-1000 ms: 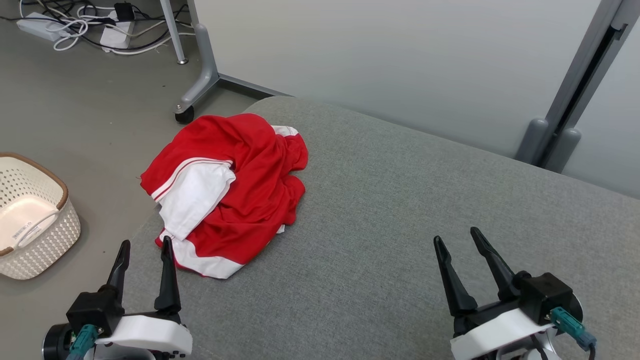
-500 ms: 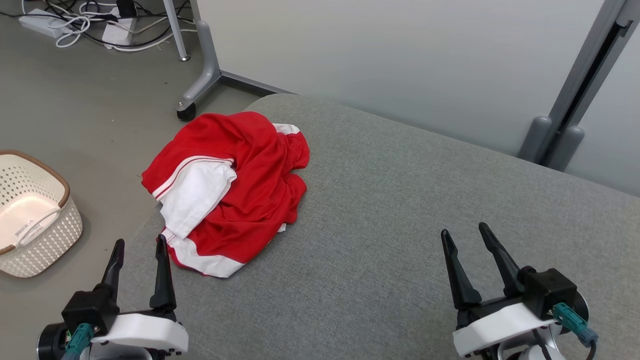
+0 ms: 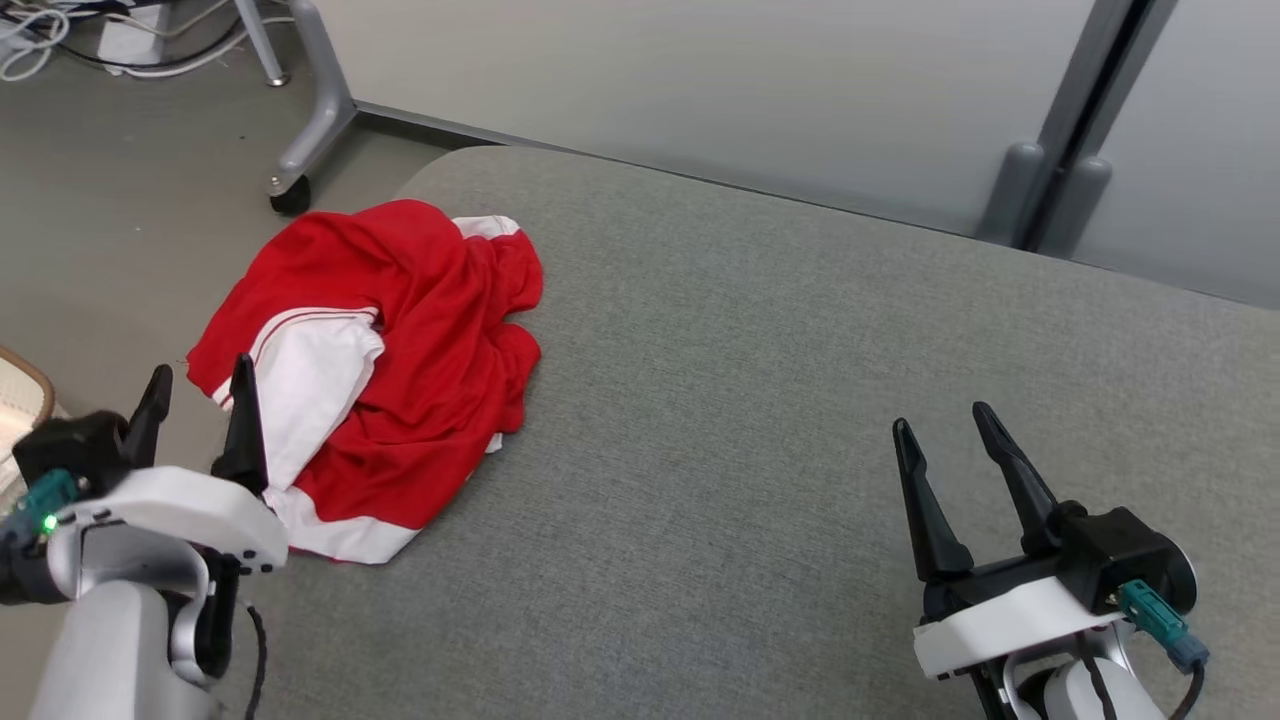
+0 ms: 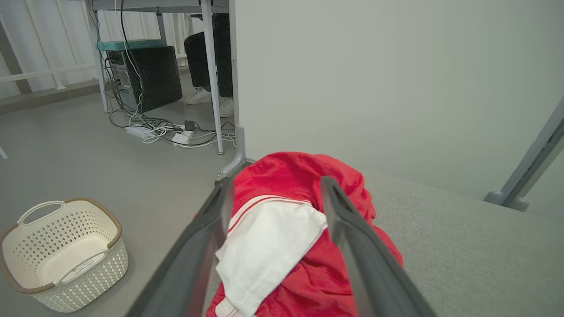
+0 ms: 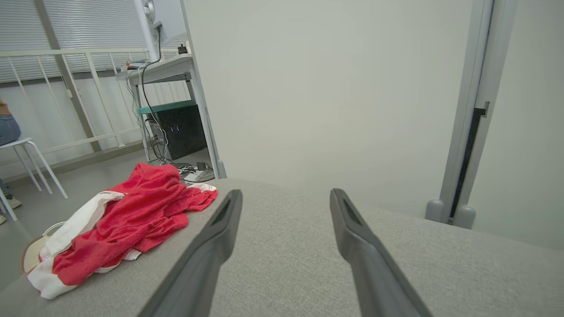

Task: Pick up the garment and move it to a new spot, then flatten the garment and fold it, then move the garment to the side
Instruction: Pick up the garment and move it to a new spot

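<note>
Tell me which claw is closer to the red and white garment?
The left gripper: it stands right at the garment's white edge, while the right gripper sits far off over grey cushion.

Left end effector (image 3: 200, 366) spread, right end effector (image 3: 940, 417) spread, both empty

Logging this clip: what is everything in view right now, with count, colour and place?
garment: 1, red and white, crumpled at pad's left end
pad: 1, grey, before robot
partition: 1, pale grey, behind pad
basket: 1, white, brown rim, floor left of pad
computer: 1, black, floor beyond pad
cables: several, white and black, floor beside computer
left gripper: 1, dark, open, at garment's white part
right gripper: 1, dark, open, above bare pad
</note>
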Available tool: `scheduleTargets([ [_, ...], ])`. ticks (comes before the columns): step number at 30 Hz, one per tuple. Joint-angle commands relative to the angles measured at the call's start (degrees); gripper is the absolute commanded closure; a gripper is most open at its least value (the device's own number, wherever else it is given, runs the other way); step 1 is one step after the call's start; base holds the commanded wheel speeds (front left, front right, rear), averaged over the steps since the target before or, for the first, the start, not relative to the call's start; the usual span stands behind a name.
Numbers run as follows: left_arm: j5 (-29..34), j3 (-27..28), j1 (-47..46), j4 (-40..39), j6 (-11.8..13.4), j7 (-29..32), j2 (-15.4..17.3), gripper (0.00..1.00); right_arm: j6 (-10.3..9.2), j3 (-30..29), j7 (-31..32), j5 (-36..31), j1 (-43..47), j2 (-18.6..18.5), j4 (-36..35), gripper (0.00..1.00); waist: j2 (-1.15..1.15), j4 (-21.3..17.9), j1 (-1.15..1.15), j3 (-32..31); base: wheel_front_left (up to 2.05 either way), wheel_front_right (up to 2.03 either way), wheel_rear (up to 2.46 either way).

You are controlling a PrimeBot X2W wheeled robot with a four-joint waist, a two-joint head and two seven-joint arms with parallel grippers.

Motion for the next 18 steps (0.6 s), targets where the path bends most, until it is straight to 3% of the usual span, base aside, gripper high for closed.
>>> scheduleTargets([
  [1, -0.8, 0.4, -2.6, 1.1, -0.3, 2.3, 1.1, 0.00, 0.09, -0.2, -0.3, -0.6, -0.7, -0.4, 0.0, 0.00, 0.00, -2.7, 0.00, 2.4, 0.00, 0.00, 0.00],
  [8, -4.3, 0.1, -12.3, 8.2, -2.1, 13.3, 6.3, 0.00, 0.09, -0.4, -0.3, -2.3, -3.5, -0.8, -0.7, 0.00, 0.00, -7.5, 0.00, 7.5, 0.00, 0.00, 0.00],
  [18, -9.3, -2.7, -24.0, 23.3, -3.4, 20.0, 12.1, 0.00, 0.09, 0.3, -0.3, -3.3, -7.5, -1.4, -1.3, 0.00, 0.00, -12.9, 0.00, 13.9, 0.00, 0.00, 0.00],
])
